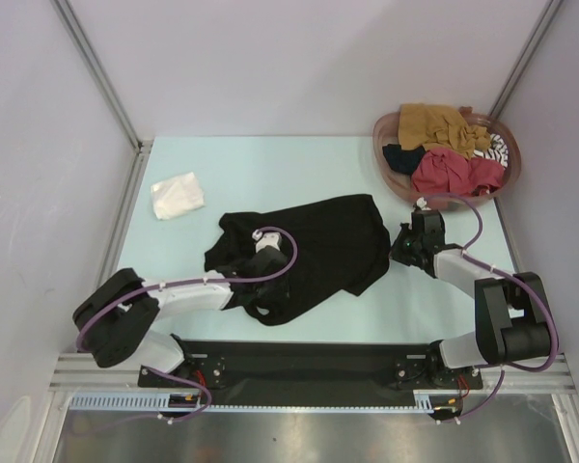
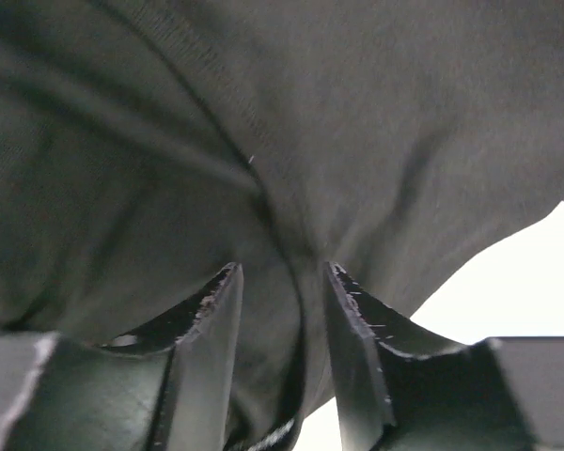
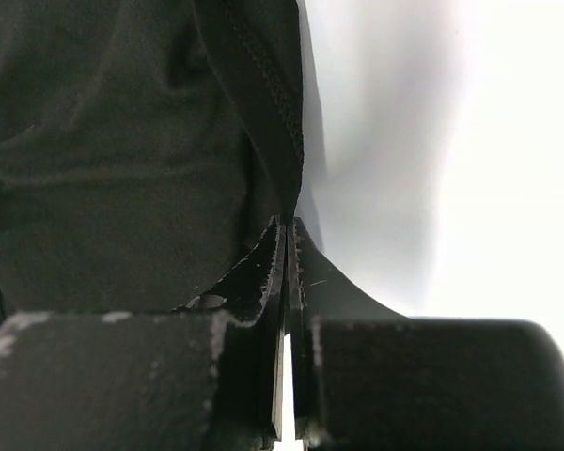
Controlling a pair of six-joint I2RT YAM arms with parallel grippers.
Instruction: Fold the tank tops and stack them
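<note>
**Around the Work: Basket, Tabletop and Enclosure**

A round reddish-brown plastic basket [image 1: 387, 172] sits at the far right corner of the pale blue-green tabletop [image 1: 270, 174], its rim close to the right edge. Plain pale lilac walls [image 1: 299, 58] close in the far side and both flanks, with slanted aluminium posts [image 1: 96, 72] at the corners. A black mounting plate [image 1: 309, 362] runs along the near edge, a slotted metal rail [image 1: 299, 400] just below it.

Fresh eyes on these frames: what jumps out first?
A large black tank top sprawls mid-table with both arms on it: the right end effector pinches its hem shut, the left end effector straddles a fold, jaws apart. A round basket of coloured tops sits in the far right corner; a folded white tank top lies at the left.
</note>
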